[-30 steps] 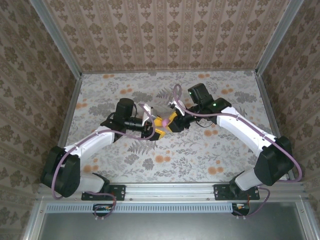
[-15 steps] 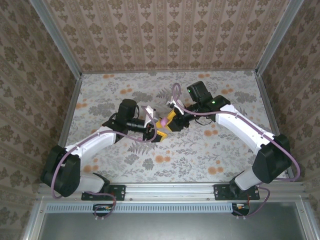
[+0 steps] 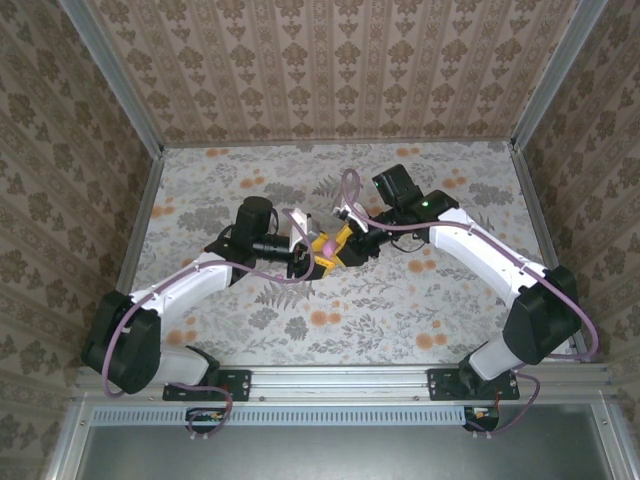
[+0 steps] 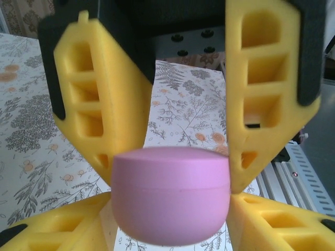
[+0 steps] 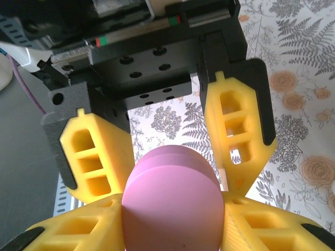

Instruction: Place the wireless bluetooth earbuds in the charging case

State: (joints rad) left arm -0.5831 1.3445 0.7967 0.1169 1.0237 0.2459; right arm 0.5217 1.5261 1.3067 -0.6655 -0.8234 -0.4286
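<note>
A: Where is the pink case right now?
B: Lifted off the counter, near its middle, at the spot where the two arms meet.
A: Which arm has it?
B: Both, by the look of it. The left arm reaches in from one side, the right arm from the other, and their jaws come nose to nose on the case.
A: So the jaws are closed?
B: Closed on the case, each pair. In the left wrist view that arm's own yellow fingers press its lower sides — one on each — while the other arm's fingers come down from above and touch its upper edges. The right wrist view tells the same from the far end.
A: And the case itself?
B: Shut. A thin seam runs round it under the domed top, and the two halves meet along it. It looks level from the left wrist, a little tilted from the right.
A: What lies under it?
B: The flowered counter, with clear space between — the case touches the fingers alone.
</note>
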